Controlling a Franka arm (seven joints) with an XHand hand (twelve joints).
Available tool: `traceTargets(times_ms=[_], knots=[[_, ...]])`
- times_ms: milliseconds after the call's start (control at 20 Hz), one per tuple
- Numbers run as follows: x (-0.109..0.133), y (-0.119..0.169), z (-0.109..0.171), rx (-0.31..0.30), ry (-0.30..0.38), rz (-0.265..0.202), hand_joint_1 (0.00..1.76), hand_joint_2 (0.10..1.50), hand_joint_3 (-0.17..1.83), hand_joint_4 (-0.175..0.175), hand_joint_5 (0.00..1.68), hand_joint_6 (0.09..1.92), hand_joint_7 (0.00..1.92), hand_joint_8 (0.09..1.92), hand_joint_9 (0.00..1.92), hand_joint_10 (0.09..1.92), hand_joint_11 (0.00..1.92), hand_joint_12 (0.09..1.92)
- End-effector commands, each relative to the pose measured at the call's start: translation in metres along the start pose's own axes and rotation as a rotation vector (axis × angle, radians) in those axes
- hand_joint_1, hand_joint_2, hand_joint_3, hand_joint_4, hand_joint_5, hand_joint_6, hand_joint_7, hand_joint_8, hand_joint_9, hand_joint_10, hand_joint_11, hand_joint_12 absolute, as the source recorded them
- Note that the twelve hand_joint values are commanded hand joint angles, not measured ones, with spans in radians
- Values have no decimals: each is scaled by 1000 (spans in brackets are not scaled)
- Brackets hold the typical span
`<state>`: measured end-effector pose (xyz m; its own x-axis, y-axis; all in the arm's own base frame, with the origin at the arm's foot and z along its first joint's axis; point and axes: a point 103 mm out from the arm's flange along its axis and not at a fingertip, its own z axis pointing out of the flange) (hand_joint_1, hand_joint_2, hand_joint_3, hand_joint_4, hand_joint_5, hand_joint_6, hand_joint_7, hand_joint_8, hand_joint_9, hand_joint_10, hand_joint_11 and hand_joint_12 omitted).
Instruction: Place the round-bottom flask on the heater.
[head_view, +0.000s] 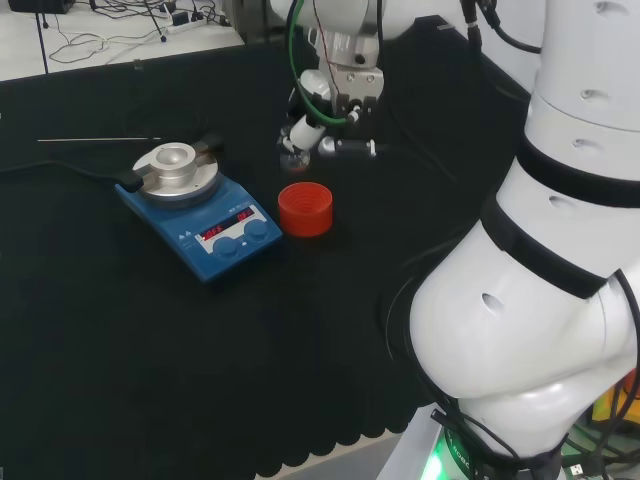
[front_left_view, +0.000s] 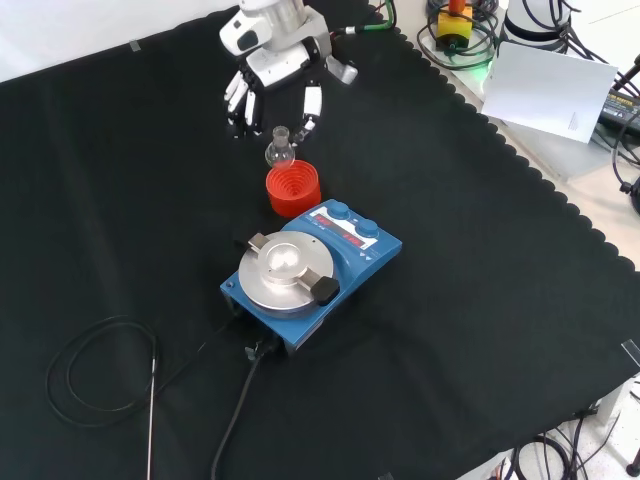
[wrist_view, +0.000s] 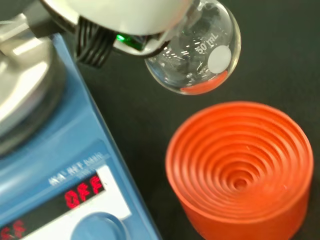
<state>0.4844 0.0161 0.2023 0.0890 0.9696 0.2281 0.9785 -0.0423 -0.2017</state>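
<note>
The round-bottom flask (wrist_view: 192, 55) is clear glass with a white spot and white print. The ribbed stand (wrist_view: 240, 170) is red-orange in concentric rings. The heater (front_left_view: 315, 270) is blue with a silver plate (front_left_view: 285, 272), blue knobs and a red-lit display. Black cloth covers the counter (front_left_view: 480, 330). The hand (front_left_view: 275, 85) is black and white.

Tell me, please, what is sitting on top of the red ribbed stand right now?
Nothing: the red ribbed stand shows bare rings down to its centre. The round-bottom flask hangs clear of it in the hand.
</note>
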Motion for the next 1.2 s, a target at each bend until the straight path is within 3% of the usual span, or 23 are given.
traceTargets(times_ms=[50, 500, 900, 1200], knots=[[34, -1, -23, -19, -25, -31, 1122, 612, 873, 55, 1146, 1004, 530, 667, 756, 551, 505, 1293], [83, 22, -31, -24, -68, -95, 1122, 612, 875, 52, 1145, 1008, 527, 668, 756, 551, 507, 1293], [122, 51, -21, 14, -80, -146, 1122, 612, 877, 50, 1143, 1012, 521, 667, 753, 549, 509, 1292], [156, 65, -14, 31, -140, -213, 1123, 612, 879, 47, 1142, 1014, 518, 667, 750, 547, 510, 1292]])
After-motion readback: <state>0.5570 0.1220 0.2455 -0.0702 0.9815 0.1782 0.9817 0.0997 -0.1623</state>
